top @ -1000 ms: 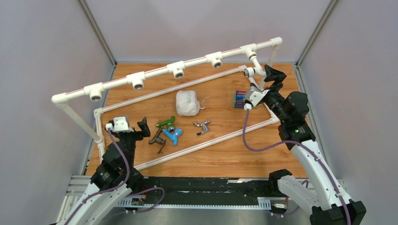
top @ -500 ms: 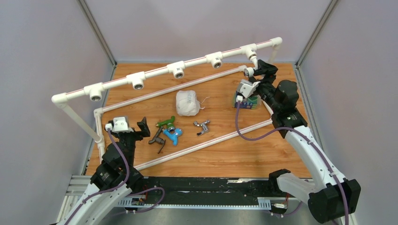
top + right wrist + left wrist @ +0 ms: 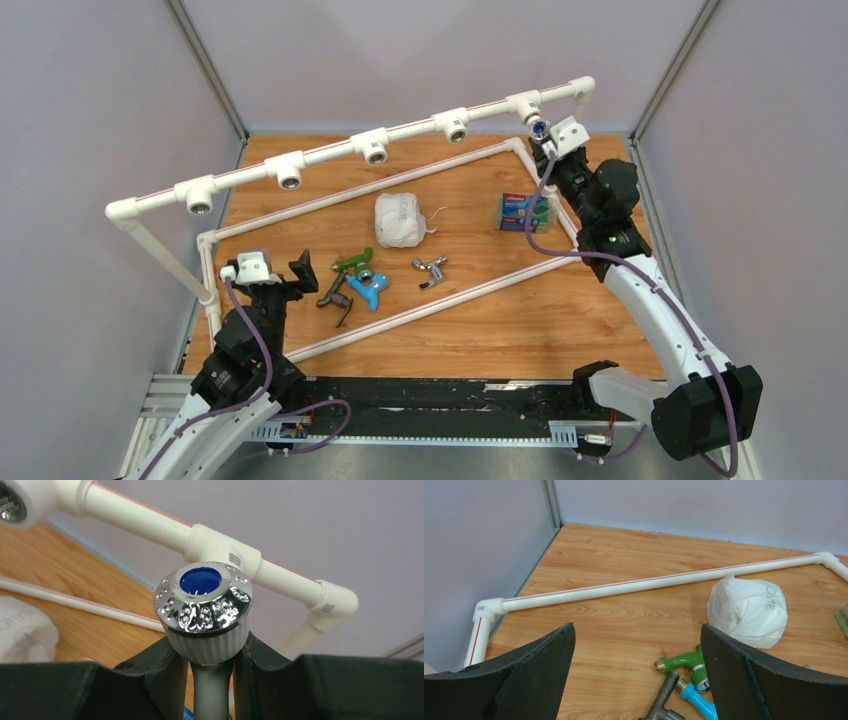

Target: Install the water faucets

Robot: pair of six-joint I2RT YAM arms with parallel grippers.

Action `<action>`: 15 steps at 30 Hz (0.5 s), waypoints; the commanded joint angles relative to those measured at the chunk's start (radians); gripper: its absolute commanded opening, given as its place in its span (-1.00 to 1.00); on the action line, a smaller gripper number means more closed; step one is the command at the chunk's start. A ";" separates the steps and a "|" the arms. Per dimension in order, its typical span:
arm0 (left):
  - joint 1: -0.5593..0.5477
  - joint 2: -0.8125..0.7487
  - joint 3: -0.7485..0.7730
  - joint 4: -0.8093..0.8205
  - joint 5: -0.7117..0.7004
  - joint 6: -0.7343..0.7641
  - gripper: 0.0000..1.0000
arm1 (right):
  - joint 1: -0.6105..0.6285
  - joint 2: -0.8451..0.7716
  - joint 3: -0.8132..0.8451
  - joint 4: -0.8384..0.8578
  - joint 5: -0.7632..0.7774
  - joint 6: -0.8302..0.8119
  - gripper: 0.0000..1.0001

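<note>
My right gripper (image 3: 212, 666) is shut on the pale stem of a white faucet (image 3: 202, 605) with a chrome knob and blue cap. It holds this faucet (image 3: 538, 128) just below the rightmost tee (image 3: 524, 105) of the raised white pipe rail. The green faucet (image 3: 684, 662), blue faucet (image 3: 697, 701) and dark grey faucet (image 3: 665, 696) lie together on the wood. My left gripper (image 3: 636, 628) hangs open just before them with nothing between its fingers. The chrome faucet (image 3: 430, 268) lies further right.
The pipe rail (image 3: 330, 155) carries several open tee sockets. A lower pipe frame (image 3: 350, 197) lies on the table. A crumpled white bag (image 3: 400, 220) sits mid-table, and a small green and blue box (image 3: 524, 212) lies near the right arm.
The right gripper's jaws closed on the white faucet just below the rail's rightmost tee. The left arm stayed put.
</note>
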 commanded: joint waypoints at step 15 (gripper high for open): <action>0.009 -0.045 0.020 0.017 -0.009 0.007 1.00 | -0.005 0.012 -0.200 0.397 0.354 1.914 -0.50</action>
